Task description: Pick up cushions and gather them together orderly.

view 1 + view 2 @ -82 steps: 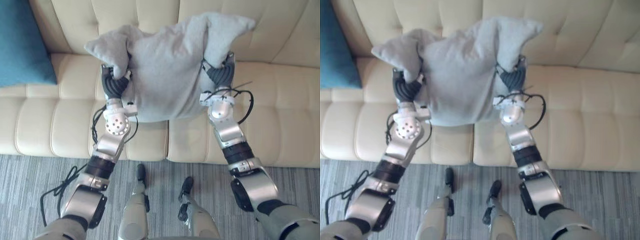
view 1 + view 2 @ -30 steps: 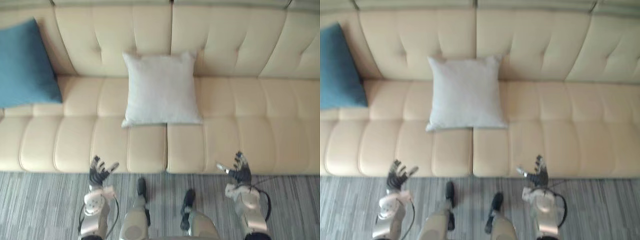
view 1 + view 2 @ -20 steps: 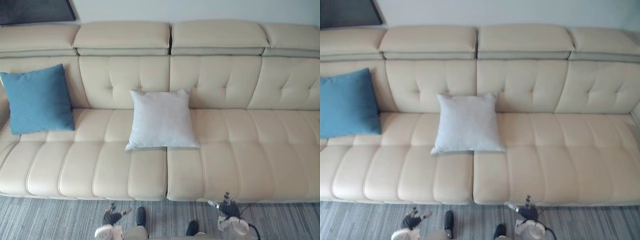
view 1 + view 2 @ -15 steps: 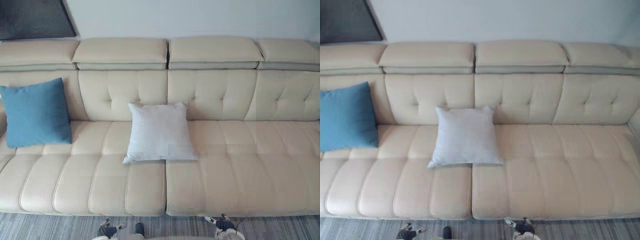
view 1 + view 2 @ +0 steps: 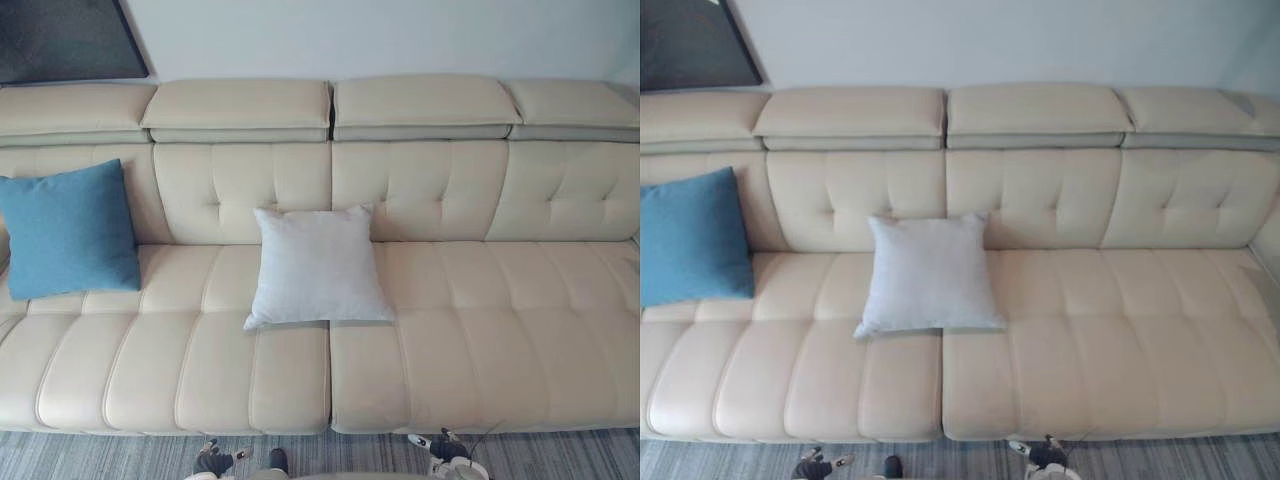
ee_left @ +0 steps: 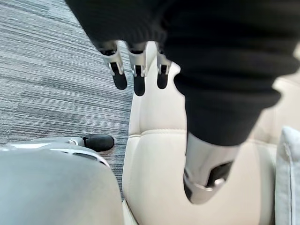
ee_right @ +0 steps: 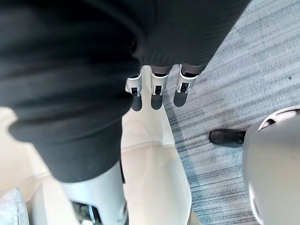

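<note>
2 cushions are on the sofa [image 5: 420, 185], and they are not together yet. The blue cushion [image 5: 68, 228] leans on the back of the sofa at its left end. The grey cushion [image 5: 318, 266] leans on the back near the middle. Both stand up neatly, but they are well apart, with bare seat [image 5: 190, 300] between them. So I think the job is about half done: 1 cushion must go beside the other.

The left hand [image 5: 212, 461] is low, over the floor [image 5: 90, 455] just in front of the sofa. Its fingers [image 6: 139, 84] are straight and hold nothing. The right hand [image 5: 441, 447] is low on the other side. Its fingers [image 7: 157, 93] are straight too, and it is empty.

There is lots of room. The whole right half of the seat is bare. The gap between the cushions is bare too, so a cushion can slide or be carried along there with nothing in the way. The front edge of the seat is right by both hands, so they must lift up over it first. The blue cushion is close to the end of the sofa, so a hand has less room on its far side. The grey one has open room on both sides, so it looks like the easy one to grab.
</note>
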You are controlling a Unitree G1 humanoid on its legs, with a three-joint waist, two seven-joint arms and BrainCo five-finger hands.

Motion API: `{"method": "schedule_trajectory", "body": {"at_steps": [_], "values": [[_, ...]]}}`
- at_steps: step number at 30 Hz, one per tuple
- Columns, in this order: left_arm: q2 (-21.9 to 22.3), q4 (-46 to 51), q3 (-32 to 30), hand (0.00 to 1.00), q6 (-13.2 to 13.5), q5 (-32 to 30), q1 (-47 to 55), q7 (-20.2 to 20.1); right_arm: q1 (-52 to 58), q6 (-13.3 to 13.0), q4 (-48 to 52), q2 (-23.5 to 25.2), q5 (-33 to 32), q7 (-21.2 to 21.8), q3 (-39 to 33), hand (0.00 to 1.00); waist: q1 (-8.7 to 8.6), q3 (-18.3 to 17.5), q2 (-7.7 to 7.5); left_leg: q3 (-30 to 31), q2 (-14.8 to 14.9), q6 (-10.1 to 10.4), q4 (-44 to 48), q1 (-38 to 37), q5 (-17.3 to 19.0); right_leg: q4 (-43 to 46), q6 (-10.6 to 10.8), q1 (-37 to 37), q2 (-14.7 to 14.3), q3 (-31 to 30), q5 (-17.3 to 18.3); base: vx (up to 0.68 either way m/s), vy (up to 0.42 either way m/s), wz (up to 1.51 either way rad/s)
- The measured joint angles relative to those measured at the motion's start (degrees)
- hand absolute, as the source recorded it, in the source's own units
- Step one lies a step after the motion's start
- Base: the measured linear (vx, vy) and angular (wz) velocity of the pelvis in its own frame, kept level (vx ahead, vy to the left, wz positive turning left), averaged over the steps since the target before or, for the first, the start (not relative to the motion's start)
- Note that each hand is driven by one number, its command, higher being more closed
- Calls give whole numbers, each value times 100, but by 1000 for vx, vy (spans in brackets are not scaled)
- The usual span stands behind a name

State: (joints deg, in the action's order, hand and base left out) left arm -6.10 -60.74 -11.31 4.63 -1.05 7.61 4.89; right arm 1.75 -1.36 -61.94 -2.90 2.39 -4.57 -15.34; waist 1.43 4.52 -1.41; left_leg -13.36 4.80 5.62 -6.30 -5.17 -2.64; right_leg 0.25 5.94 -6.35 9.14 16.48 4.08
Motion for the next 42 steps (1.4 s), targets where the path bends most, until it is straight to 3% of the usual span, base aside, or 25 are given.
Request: {"method": "schedule_trajectory", "body": {"at_steps": [10, 12, 13, 14, 15, 16, 17, 21, 24, 26, 27, 28, 30, 31, 32, 36, 37, 42], "values": [[-205, -74, 278, 0, -14, 3, -248, 26, -230, 161, 48, 38, 438, -105, 526, 0, -115, 316, -167, -845, -19, -89, 38, -31, 2, 896, -1, 857, 158, -562, -24, -78, 39, -45], [-193, -59, 302, 0, -22, 2, -349, 51, -344, 162, 55, 14, 440, -108, 652, 0, -94, 323, -120, -992, 98, -200, 85, 195, -29, 849, 0, 1065, 124, -469, -339, -125, 13, -21], [-148, -39, 285, 0, -27, 2, -452, 60, -397, 162, 73, 46, 430, -100, 653, 0, -127, 384, -116, -1000, 138, -247, 162, 300, -65, 1990, -275, 1283, 356, 15, 222, -60, -31, 3], [-151, 58, 341, 0, -38, 3, -454, 63, -384, 156, 41, 51, 447, -101, 662, 0, -151, 362, -151, -983, 122, -260, 220, 315, -104, 3072, -200, 1236, 639, 318, 602, -40, -51, 9], [-151, 81, 344, 0, -37, 3, -455, 61, -383, 158, 22, 51, 448, -102, 662, 0, -146, 343, -183, -971, 123, -260, 261, 332, -104, 3228, -170, 1149, 697, 375, 645, -16, -121, 9], [-169, 152, 338, 0, -37, 10, -449, 63, -334, 161, 18, 50, 449, -102, 662, 0, -125, 263, -307, -955, 112, -255, 417, 440, -107, 3323, -72, 852, 822, 430, 750, -4, -195, 2], [-207, 199, 330, 0, -33, 16, -475, 67, -436, 161, 28, 17, 450, -106, 662, 0, -88, 217, -406, -993, 160, -245, 674, 622, -114, 2939, 27, 809, 699, 366, 876, -32, -250, -8], [43, 211, 351, 0, -37, 140, -482, 121, -676, 161, 37, -259, 509, -219, 731, 0, -4, 272, -16, -1093, 501, -169, 1115, 1070, -163, 1081, -11, 201, 34, 373, 858, -97, -191, -20], [241, 198, 404, 0, -28, 257, -495, 157, -630, 177, 33, -409, 518, -283, 730, 0, 6, 443, 354, -919, 745, -19, 1015, 1071, -404, 672, -208, 32, -308, 497, 541, -205, -86, 9], [239, 196, 459, 0, -6, 290, -469, 171, -616, 190, 36, -406, 549, -284, 727, 0, 7, 438, 396, -734, 721, 39, 759, 1010, -735, 760, -244, 103, -329, 520, 536, -202, -45, 8], [264, 197, 469, 0, 2, 322, -482, 160, -601, 184, 35, -445, 550, -286, 671, 0, 1, 464, 347, -453, 664, 49, 816, 1058, -706, 797, -304, 221, -238, 585, 537, -197, -26, -1], [274, 196, 464, 0, 3, 350, -486, 156, -605, 186, 32, -440, 553, -287, 644, 0, 13, 464, 349, -367, 635, 26, 922, 1079, -594, 824, -315, 251, -195, 580, 540, -160, 25, -9], [293, 164, 431, 0, 0, 369, -478, 148, -526, 190, 37, -502, 567, -307, 526, 0, 11, 465, 346, 124, 300, -45, 1601, 1035, 141, 925, -287, 400, 22, 316, 522, -98, 105, -25], [303, 162, 419, 0, 0, 381, -462, 148, -511, 191, 36, -502, 574, -312, 495, 0, 22, 463, 350, 212, 246, -31, 1635, 988, 254, 948, -264, 438, 32, 225, 512, -99, 171, -57], [345, 160, 316, 0, 1, 430, -420, 151, -458, 193, 36, -489, 630, -315, 464, 0, 45, 465, 404, 494, 192, 27, 1570, 835, 592, 957, -141, 508, -13, -19, 473, -58, 134, -59], [381, 167, -30, 0, 3, 512, -418, 136, -289, 251, 45, -240, 668, -299, 438, 0, 129, 419, 238, 935, -252, 133, 1685, 769, 1099, 611, -42, 613, 59, -666, 66, -41, 192, -85], [420, 163, -107, 0, -1, 512, -417, 139, -274, 251, 50, -161, 668, -290, 438, 0, 164, 404, 232, 1075, -383, 35, 1695, 722, 1156, 431, -33, 612, 53, -860, -74, 40, 235, -123], [555, 157, -267, 0, -16, 445, -417, 107, -161, 247, 283, -89, 667, -273, 422, 0, 67, 351, 255, 565, -324, -246, 1871, 660, 1293, 332, 38, 663, 7, -1316, -279, 64, 113, -60]]}}
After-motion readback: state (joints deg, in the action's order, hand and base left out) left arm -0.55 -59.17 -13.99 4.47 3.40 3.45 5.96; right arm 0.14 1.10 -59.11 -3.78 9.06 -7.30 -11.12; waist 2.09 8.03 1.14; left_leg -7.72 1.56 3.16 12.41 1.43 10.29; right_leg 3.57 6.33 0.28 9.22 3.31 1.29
